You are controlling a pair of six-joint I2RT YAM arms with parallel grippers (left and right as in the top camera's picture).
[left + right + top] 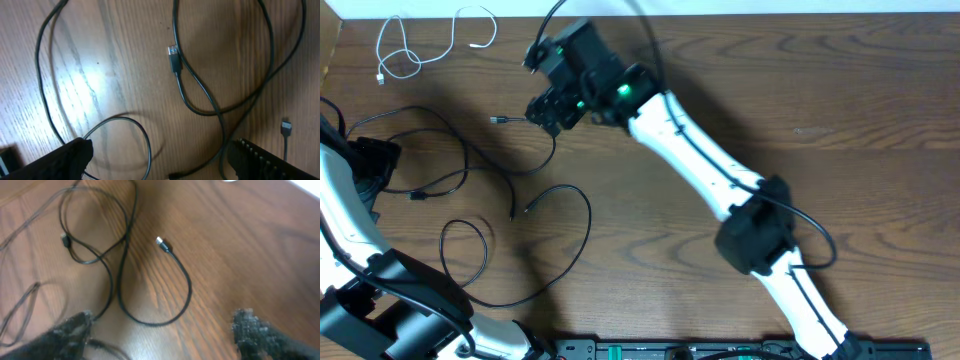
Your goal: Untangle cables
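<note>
From above, the white cable (417,60) lies alone at the far left corner of the counter (840,120), apart from the black cables (468,165), which sprawl in crossing loops at the left. The right gripper (552,108) hangs over their upper edge and the left gripper (375,158) over their left side.

In the left wrist view, the left gripper (160,165) has its jaws spread, pinching nothing. Black strands (200,90) and a plug (173,57) lie below.

In the right wrist view, the right gripper (160,340) also has spread jaws and is empty, above a curved black strand (187,287) ending in a plug (161,242).

This looks like a pause between grasps. The next move calls for lowering onto one strand and drawing it clear of the crossings.
</note>
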